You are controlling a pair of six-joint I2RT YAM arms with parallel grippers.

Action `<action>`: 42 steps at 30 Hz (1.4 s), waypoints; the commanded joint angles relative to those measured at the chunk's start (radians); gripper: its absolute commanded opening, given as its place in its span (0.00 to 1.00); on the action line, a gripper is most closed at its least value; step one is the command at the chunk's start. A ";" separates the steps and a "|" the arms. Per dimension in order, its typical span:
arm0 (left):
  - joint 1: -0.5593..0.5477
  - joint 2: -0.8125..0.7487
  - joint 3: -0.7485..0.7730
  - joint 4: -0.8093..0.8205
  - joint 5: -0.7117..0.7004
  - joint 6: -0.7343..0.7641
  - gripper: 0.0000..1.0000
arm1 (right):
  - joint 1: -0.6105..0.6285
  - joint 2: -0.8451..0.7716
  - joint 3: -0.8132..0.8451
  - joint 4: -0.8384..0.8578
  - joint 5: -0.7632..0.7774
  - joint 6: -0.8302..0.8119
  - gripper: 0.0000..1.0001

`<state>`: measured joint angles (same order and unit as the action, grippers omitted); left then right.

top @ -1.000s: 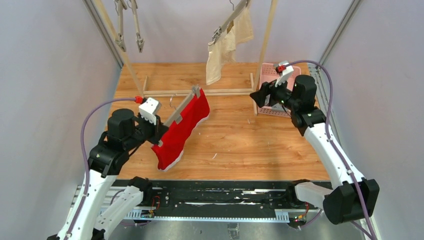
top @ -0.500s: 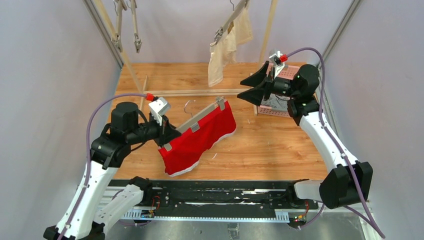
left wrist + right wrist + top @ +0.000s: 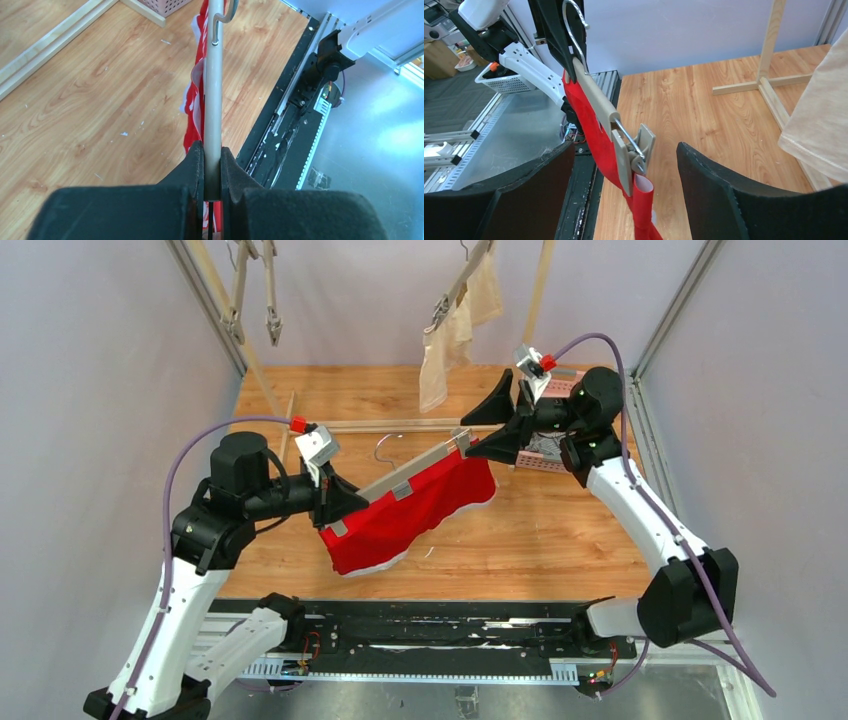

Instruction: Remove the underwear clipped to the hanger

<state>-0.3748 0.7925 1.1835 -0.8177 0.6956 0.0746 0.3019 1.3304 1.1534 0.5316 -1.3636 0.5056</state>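
The red underwear [image 3: 410,515] with white trim hangs from a beige clip hanger [image 3: 405,475] held level above the table. My left gripper [image 3: 335,510] is shut on the hanger's left end; in the left wrist view the bar [image 3: 215,90] runs out from between its jaws [image 3: 212,165], with red cloth [image 3: 197,100] beside it. My right gripper [image 3: 490,428] is open at the hanger's right end. In the right wrist view the end clip [image 3: 636,150] pinches the red underwear [image 3: 594,130] between its open fingers [image 3: 625,165]. The cream underwear [image 3: 455,335] hangs on the rack. The grey underwear is in the pink basket.
A wooden rack stands at the back, with a post [image 3: 540,290] and a base rail [image 3: 380,425]. An empty clip hanger [image 3: 270,320] hangs at the back left. A pink basket [image 3: 545,460] sits behind my right arm. The cream cloth [image 3: 819,135] hangs close on the right.
My left arm swung the hanger and red underwear to the right and levelled it. My right gripper moved left from the basket to the hanger's right clip, staying open.
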 commanded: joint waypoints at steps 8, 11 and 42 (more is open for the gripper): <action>-0.010 -0.019 -0.006 0.028 0.027 -0.001 0.00 | 0.100 0.091 0.054 0.034 0.003 0.002 0.71; -0.009 -0.016 -0.010 0.029 0.021 0.005 0.00 | 0.118 0.106 0.056 0.044 0.006 0.009 0.60; -0.010 -0.007 0.031 0.117 -0.007 -0.041 0.00 | 0.128 -0.011 0.069 -0.226 0.249 -0.209 0.77</action>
<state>-0.3775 0.7891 1.1782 -0.8101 0.6838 0.0711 0.4187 1.3895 1.2213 0.3164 -1.2564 0.3340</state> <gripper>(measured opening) 0.078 0.712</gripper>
